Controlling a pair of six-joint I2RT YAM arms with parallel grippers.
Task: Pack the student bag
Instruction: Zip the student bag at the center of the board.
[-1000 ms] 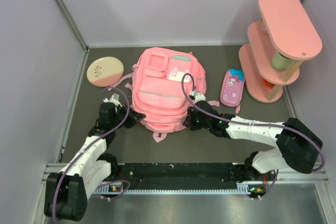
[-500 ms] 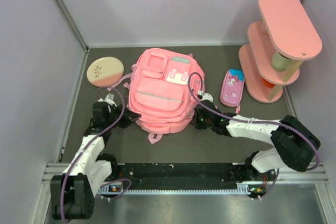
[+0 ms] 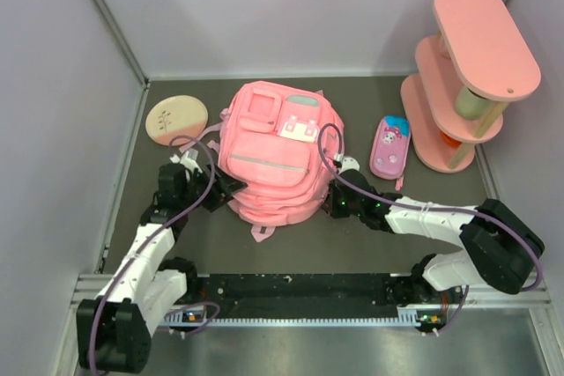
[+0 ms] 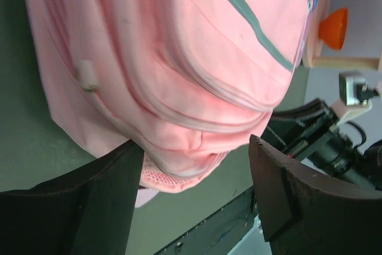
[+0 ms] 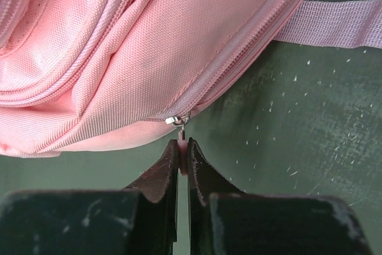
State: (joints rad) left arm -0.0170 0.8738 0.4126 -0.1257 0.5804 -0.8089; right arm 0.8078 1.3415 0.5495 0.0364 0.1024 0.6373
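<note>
Currently my right gripper [image 5: 182, 152] is clamped on the pink zip tab [image 5: 181, 143] of the large pink fabric backpack [image 3: 273, 156], contents hidden; my left gripper [image 4: 194, 146] gapes around its near corner on the dark grey table [image 3: 291, 246], between pale walls [image 3: 264, 15].

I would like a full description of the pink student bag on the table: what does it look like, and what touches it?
The student bag is a large pink backpack of woven fabric, lying front up on the dark table. It has grey zipper strips, front pockets, a small white patch and pink straps. The right gripper is shut on a zipper pull at its near right side. The left gripper is open at its near left corner; contact is unclear.
</note>
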